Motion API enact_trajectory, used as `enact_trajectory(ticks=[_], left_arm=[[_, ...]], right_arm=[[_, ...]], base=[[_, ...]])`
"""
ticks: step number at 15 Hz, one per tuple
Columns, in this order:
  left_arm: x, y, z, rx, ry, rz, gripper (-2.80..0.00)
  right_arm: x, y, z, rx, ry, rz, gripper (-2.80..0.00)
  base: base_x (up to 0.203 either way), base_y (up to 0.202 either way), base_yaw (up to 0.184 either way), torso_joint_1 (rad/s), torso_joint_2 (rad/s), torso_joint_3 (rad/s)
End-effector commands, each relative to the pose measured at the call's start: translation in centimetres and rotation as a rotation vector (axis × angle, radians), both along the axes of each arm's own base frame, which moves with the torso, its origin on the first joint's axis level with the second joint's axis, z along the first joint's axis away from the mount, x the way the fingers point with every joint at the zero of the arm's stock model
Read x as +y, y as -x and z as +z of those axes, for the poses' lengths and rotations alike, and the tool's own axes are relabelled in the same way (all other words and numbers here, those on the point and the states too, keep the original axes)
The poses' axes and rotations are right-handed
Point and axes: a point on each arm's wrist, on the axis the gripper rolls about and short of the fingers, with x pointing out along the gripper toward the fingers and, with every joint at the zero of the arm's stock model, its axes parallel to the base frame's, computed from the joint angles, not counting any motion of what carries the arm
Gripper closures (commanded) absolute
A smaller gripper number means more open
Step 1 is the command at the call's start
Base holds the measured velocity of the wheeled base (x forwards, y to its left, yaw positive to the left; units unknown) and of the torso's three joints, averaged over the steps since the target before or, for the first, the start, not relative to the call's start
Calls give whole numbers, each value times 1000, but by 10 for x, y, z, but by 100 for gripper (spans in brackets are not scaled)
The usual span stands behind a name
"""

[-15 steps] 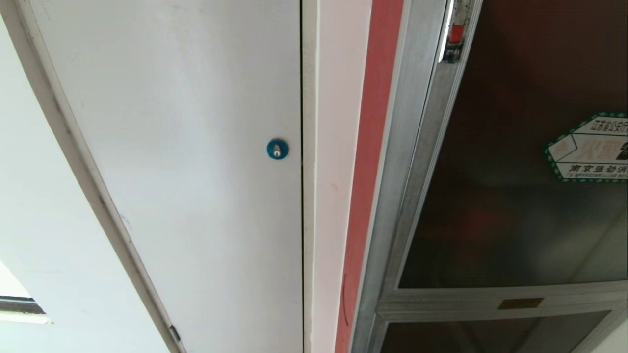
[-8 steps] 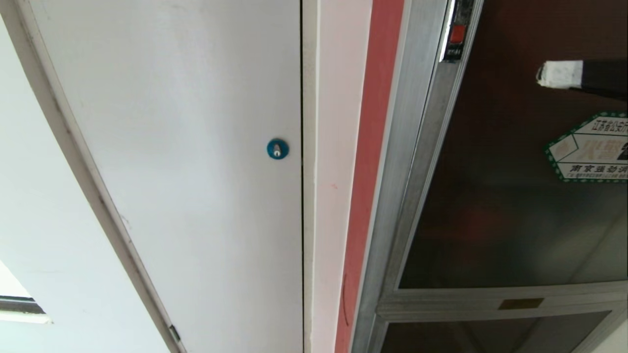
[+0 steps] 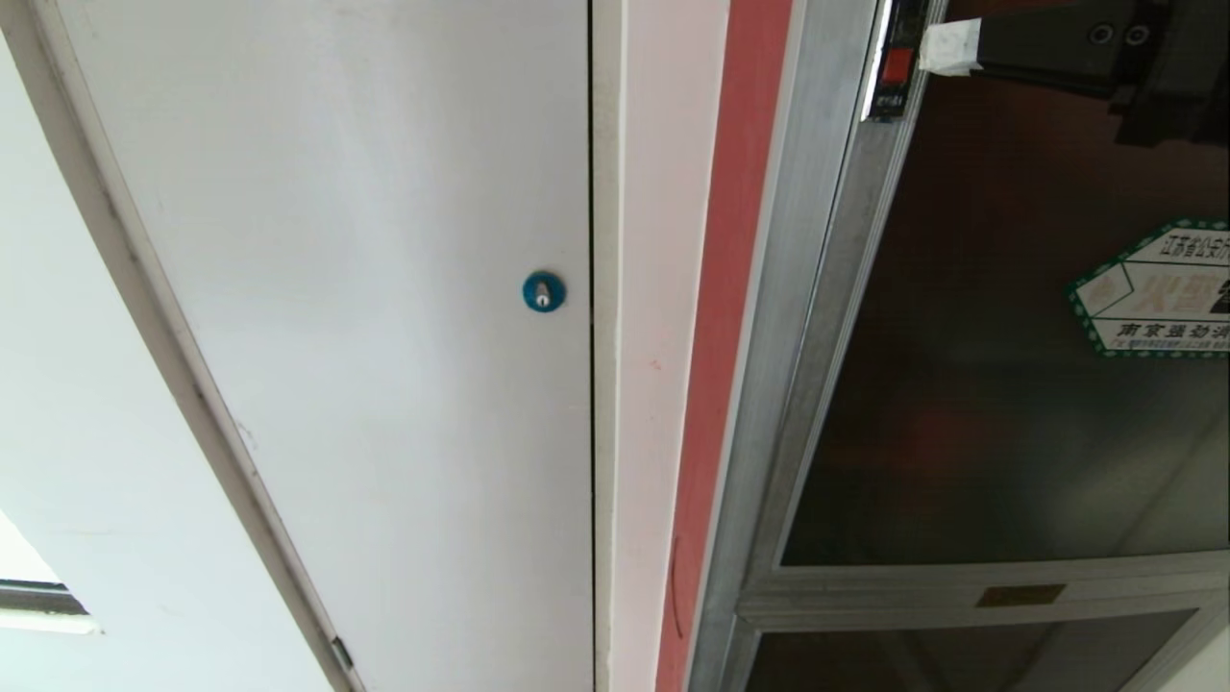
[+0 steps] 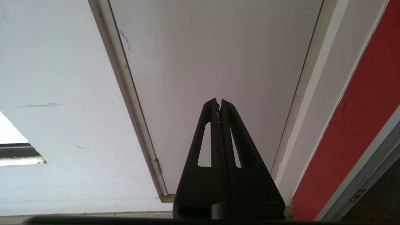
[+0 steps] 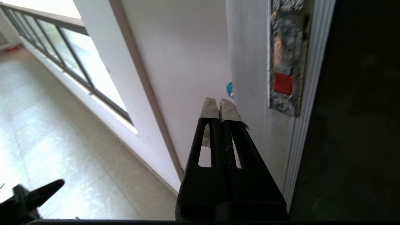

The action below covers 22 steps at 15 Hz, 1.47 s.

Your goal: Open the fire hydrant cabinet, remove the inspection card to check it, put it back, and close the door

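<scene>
The fire hydrant cabinet's brushed aluminium frame (image 3: 798,288) runs down the right of the head view. Its door (image 3: 999,404), a dark glass pane with a green-bordered sticker (image 3: 1153,288), is closed. A small red latch (image 3: 896,65) sits in the frame near the top. My right gripper (image 3: 947,46) reaches in from the right, shut and empty, its white-taped tips just beside the latch. In the right wrist view the gripper (image 5: 219,103) points past the latch (image 5: 282,83). My left gripper (image 4: 218,101) is shut and parked before the white panel. The inspection card is hidden.
A plain white panel (image 3: 384,336) with a blue round lock (image 3: 543,290) fills the left. A red wall strip (image 3: 721,336) borders the cabinet. A brass plate (image 3: 1019,595) sits on the crossbar above a lower dark pane (image 3: 961,663). Tiled floor (image 5: 47,131) and a window (image 5: 78,62) lie to the side.
My right gripper has come into the head view from the right and moved up and left across the glass to the red latch. The door stays closed; the left arm has not moved.
</scene>
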Motion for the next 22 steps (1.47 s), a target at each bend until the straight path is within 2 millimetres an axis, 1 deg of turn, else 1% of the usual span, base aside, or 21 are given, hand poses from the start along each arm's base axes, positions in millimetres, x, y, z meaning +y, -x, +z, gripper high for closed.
enact_trajectory(ticks=[1,6,8,17,22], left_arm=[[0,-1,-3,12,0,0,0],[0,-1,-3,11,0,0,0],[0,-1,-3,11,0,0,0],[0,-1,-3,11,0,0,0],[0,-1,-3,12,0,0,0]], right_arm=[[3,-6,4,-8,-5,-35,0],[4,-13,3,-1,-4,-98,0],[6,-20,0,11,2,-109,0],[9,-39,-5,16,5,-191,0],[9,-40,-4,15,2,-223,0]], base=[[0,0,0,0,0,0],[0,0,0,0,0,0],[0,0,0,0,0,0],[0,0,0,0,0,0],[0,0,0,0,0,0]])
